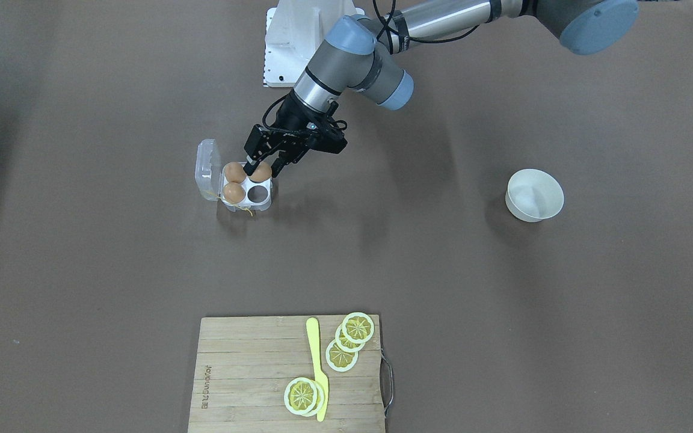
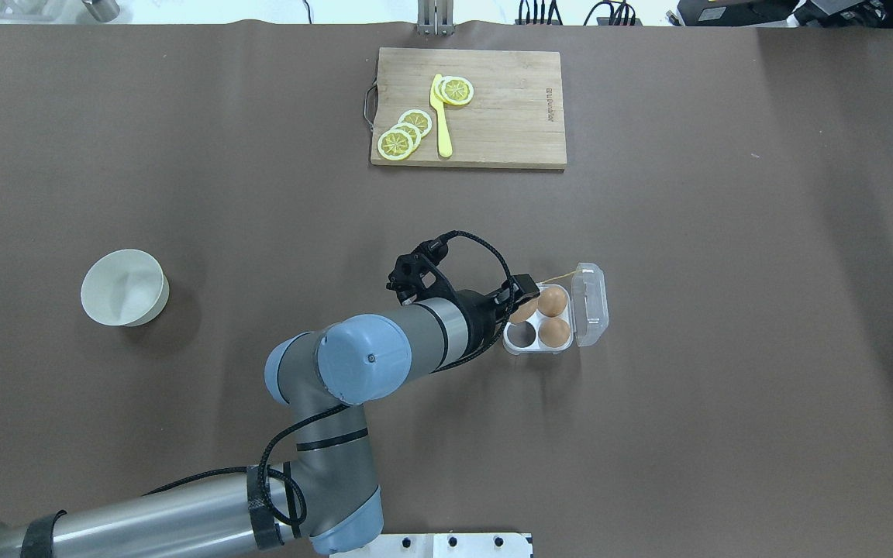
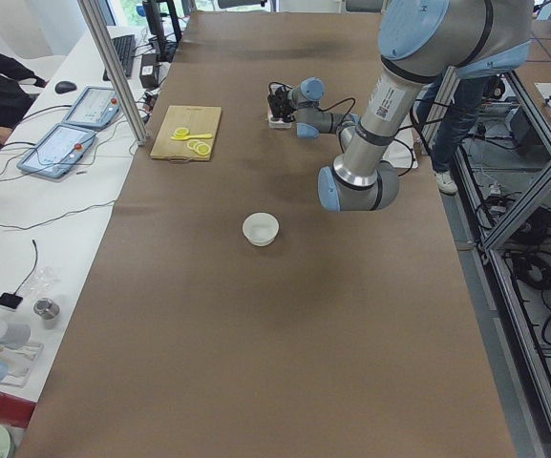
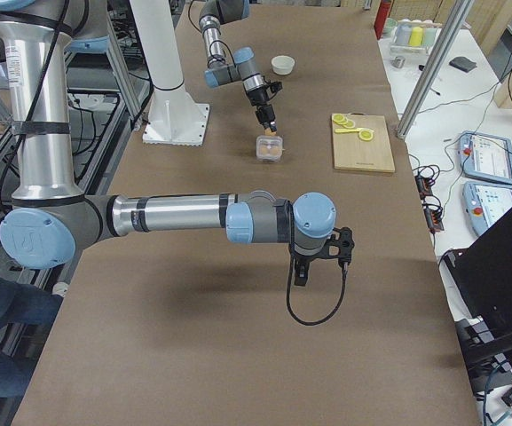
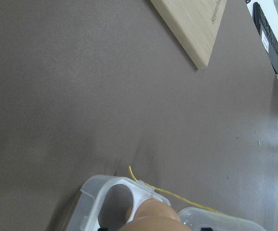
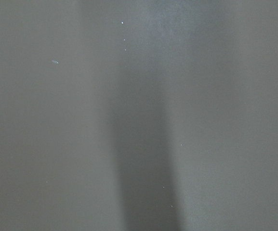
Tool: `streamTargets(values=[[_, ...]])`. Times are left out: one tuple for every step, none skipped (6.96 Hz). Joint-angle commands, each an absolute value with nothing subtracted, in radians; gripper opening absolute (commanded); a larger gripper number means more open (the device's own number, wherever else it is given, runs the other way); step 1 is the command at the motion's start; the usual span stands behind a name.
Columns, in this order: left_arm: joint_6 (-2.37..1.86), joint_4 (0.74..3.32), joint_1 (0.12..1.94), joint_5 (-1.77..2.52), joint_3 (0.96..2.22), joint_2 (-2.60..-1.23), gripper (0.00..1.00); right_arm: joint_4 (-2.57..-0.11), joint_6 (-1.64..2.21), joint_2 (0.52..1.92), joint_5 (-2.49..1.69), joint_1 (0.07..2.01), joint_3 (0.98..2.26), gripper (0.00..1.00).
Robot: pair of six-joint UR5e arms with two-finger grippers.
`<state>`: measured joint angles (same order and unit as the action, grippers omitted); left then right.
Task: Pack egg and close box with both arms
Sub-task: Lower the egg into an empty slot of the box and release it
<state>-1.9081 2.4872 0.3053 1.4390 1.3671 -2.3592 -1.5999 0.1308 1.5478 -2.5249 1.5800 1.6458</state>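
Note:
The clear box stands open on the brown table, its lid tipped up on the far side from my left arm. Two eggs sit in the cells next to the lid. My left gripper reaches down over a third cell, its fingers closed around a third egg that sits at that cell. The fourth cell holds nothing. The left wrist view shows this egg close up above the box and its yellow string. My right gripper hangs over bare table well away from the box; I cannot tell whether it is open or shut.
A white bowl stands far off on my left side. A wooden cutting board with lemon slices and a yellow knife lies at the table's far edge. The white stand is at the robot's base.

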Motion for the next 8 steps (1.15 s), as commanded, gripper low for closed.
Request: streamTargets(values=[[-1.908, 2.49, 0.296, 1.439, 1.362, -2.361, 0.28, -1.6, 0.13, 1.548, -2.525, 1.58, 1.644, 1.0], [-1.908, 2.49, 0.296, 1.439, 1.362, -2.359, 0.28, -1.598, 0.13, 1.548, -2.525, 1.58, 1.644, 1.0], [-1.908, 2.49, 0.29, 1.439, 1.362, -2.359, 0.28, -1.598, 0.13, 1.548, -2.525, 1.58, 1.644, 1.0], [-1.908, 2.488, 0.29, 1.437, 1.362, -2.361, 0.38, -1.598, 0.13, 1.548, -2.525, 1.58, 1.643, 1.0], [-1.908, 2.488, 0.29, 1.437, 1.362, -2.361, 0.9, -1.598, 0.13, 1.548, -2.525, 1.58, 1.643, 1.0], [-1.914, 2.488, 0.287, 1.408, 1.362, -2.364, 0.98, -1.6, 0.13, 1.548, -2.525, 1.58, 1.643, 1.0], [-1.942, 2.488, 0.285, 1.398, 1.364, -2.364, 0.98, -1.6, 0.13, 1.548, -2.525, 1.58, 1.643, 1.0], [-1.944, 2.488, 0.285, 1.397, 1.364, -2.364, 0.98, -1.6, 0.13, 1.548, -2.525, 1.58, 1.643, 1.0]])
